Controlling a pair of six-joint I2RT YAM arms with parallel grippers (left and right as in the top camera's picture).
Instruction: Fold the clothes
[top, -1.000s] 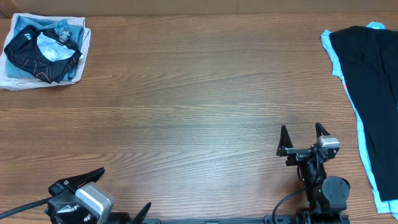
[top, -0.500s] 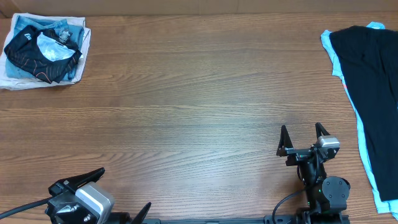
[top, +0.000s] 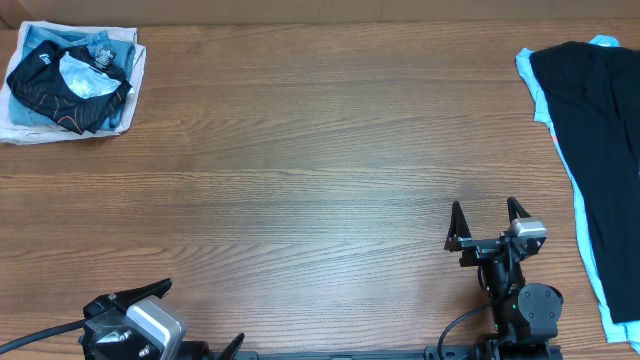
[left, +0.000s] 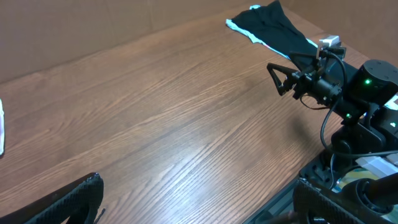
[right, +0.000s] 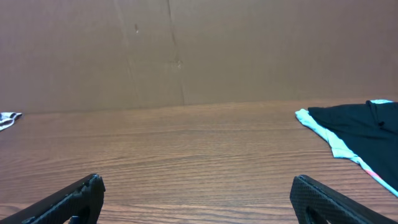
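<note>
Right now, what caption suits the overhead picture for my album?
Left gripper and right gripper open, empty; crumpled black shirt far left, black garment at right.

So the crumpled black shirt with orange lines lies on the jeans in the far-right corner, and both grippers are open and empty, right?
No, one thing is off: the overhead view shows the black shirt on the jeans in the far-left corner, on the left arm's side. The left gripper and right gripper are indeed open and empty.

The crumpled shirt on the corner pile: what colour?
The shirt is black with thin orange lines, clearest in the overhead view.
</note>
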